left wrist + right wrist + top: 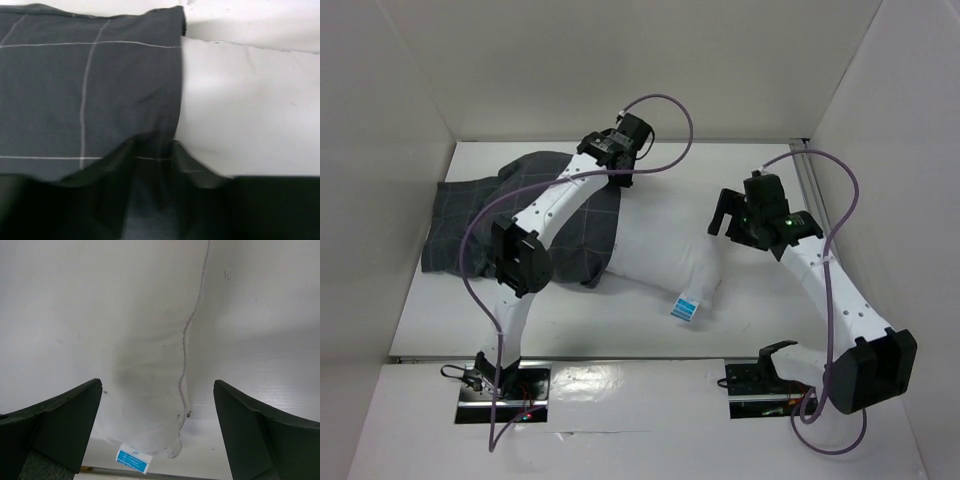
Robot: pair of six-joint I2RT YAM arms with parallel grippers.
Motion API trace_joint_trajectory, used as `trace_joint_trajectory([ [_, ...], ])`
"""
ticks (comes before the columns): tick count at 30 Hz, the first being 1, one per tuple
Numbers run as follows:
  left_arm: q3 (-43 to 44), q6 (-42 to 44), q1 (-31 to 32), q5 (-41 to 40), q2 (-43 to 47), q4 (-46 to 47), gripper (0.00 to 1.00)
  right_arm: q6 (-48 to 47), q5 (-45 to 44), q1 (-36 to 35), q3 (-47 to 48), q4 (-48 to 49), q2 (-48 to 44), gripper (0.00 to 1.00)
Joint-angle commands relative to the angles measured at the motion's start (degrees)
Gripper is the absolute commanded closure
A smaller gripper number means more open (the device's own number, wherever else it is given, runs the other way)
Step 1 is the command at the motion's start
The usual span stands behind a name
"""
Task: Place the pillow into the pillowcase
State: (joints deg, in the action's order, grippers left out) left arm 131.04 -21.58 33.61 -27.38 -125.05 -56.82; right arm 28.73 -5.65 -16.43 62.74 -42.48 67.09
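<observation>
The dark grey checked pillowcase (470, 225) lies at the left of the table, its open end over the left part of the white pillow (665, 255). The pillow's blue-and-white tag (685, 308) sticks out at its near right corner. My left gripper (612, 182) is down at the pillowcase's opening edge. In the left wrist view it (154, 165) is still closing on the edge of the pillowcase (75, 90), with the pillow (250, 100) bare to the right. My right gripper (725, 215) hovers open over the pillow's right end. The right wrist view shows it (157, 405) above the pillow's seam (185, 350) and tag (134, 458).
White walls close in the table at the left, back and right. A metal strip (810, 195) runs along the right edge. Purple cables (665, 120) loop above both arms. The arm bases (500, 395) stand at the near edge.
</observation>
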Motion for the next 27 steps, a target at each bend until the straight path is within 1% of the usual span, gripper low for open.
trace_joint_trajectory([
  [1, -0.70, -0.65, -1.61, -1.46, 2.97, -0.76, 0.59, -1.05, 6.51, 1.31, -2.70, 2.65, 1.19, 0.00],
  [2, -0.70, -0.65, -1.61, -0.93, 3.50, -0.75, 0.75, -1.05, 7.31, 1.92, -3.58, 4.75, 2.07, 0.00],
  [3, -0.70, -0.65, -1.61, -0.23, 4.11, -0.14, 0.86, -1.05, 8.71, 1.92, -4.20, 5.99, 2.78, 0.00],
  [4, -0.01, -0.65, -1.61, 0.82, 4.12, 0.65, 0.92, -1.05, 11.95, 2.53, -4.90, 7.48, 3.48, 0.00],
  [5, 0.00, -0.13, -1.61, 2.92, 4.12, 0.65, 1.00, -1.05, 13.20, 2.54, -4.91, 9.24, 4.36, 0.00],
  [6, 0.78, -0.13, -2.13, 4.07, 4.64, 0.66, 1.00, -0.26, 14.08, 2.54, -5.78, 13.08, 6.54, 0.00],
  [7, 1.66, -0.13, -2.14, 5.39, 4.64, 1.26, 1.00, -0.25, 16.96, 2.54, -6.66, 15.21, 7.69, 0.00],
  [8, 2.19, -0.13, -2.66, 7.84, 4.64, 1.27, 1.00, -0.25, 18.64, 2.54, -6.67, 17.32, 10.05, 0.06],
  [9, 2.89, -0.13, -2.67, 9.52, 4.64, 1.27, 1.00, -0.25, 20.48, 2.54, -7.28, 20.82, 11.12, 0.19],
  [10, 2.90, -0.13, -2.67, 11.27, 4.64, 1.88, 1.00, -0.25, 21.90, 2.54, -6.50, 21.64, 11.83, 0.35],
  [11, 2.90, -0.13, -2.67, 14.42, 5.34, 1.89, 1.00, 0.27, 21.91, 1.84, -5.53, 21.65, 11.84, 0.72],
  [12, 2.90, -0.13, -2.67, 16.63, 6.39, 3.19, 1.00, 0.27, 20.69, 0.62, -4.22, 21.65, 12.36, 0.87],
  [13, 2.90, -0.13, -2.67, 19.09, 7.19, 4.25, 1.00, 0.27, 18.94, 0.08, -0.90, 19.39, 11.75, 0.98],
  [14, 2.12, -0.13, -2.67, 22.07, 9.63, 5.65, 1.00, -0.42, 15.62, 0.08, 0.79, 18.23, 11.14, 1.00],
  [15, 0.37, -0.13, -2.67, 29.32, 11.05, 7.32, 1.00, -1.30, 14.45, -0.44, 2.37, 16.66, 9.22, 1.00],
  [16, -0.43, -0.73, -1.80, 32.79, 12.45, 11.51, 1.00, -1.31, 13.57, -0.45, 5.69, 15.86, 8.16, 1.00],
  [17, -0.44, -0.74, -0.92, 35.70, 13.60, 13.12, 1.00, -1.31, 12.78, -0.45, 7.47, 15.33, 7.10, 1.00],
  [18, 0.69, -2.22, 0.66, 40.68, 14.31, 14.35, 1.00, -2.01, 11.99, -0.45, 9.57, 14.36, 6.13, 1.00],
  [19, 1.84, -3.02, 1.46, 43.26, 14.83, 15.32, 1.00, -2.01, 11.46, -0.45, 14.03, 11.92, 4.73, 1.00],
  [20, 3.41, -3.55, 2.33, 45.81, 14.84, 16.72, 1.00, -2.53, 10.75, -0.97, 15.99, 10.85, 4.11, 1.00],
  [21, 6.82, -4.77, 4.08, 48.88, 14.32, 16.74, 1.00, -2.54, 10.75, -1.50, 17.49, 9.97, 3.49, 1.00],
  [22, 8.16, -5.48, 4.88, 50.13, 13.53, 17.61, 1.00, -2.54, 10.75, -1.50, 18.37, 9.35, 2.18, 1.00],
  [24, 8.18, -8.54, 7.16, 53.63, 13.52, 20.86, 1.00, -0.45, 10.75, -2.20, 16.90, 11.26, 1.30, 1.00],
  [25, 6.96, -9.61, 7.96, 54.79, 13.52, 22.70, 1.00, 0.87, 11.88, -2.99, 10.97, 13.63, 0.59, 1.00],
  [26, 5.81, -10.66, 8.66, 55.84, 13.52, 26.28, 1.00, 4.11, 14.59, -3.52, 6.74, 16.61, 0.59, 1.00],
  [27, 4.93, -12.67, 9.89, 55.85, 12.65, 27.19, 1.00, 5.62, 16.09, -4.83, 2.26, 20.03, 1.19, 1.00],
])
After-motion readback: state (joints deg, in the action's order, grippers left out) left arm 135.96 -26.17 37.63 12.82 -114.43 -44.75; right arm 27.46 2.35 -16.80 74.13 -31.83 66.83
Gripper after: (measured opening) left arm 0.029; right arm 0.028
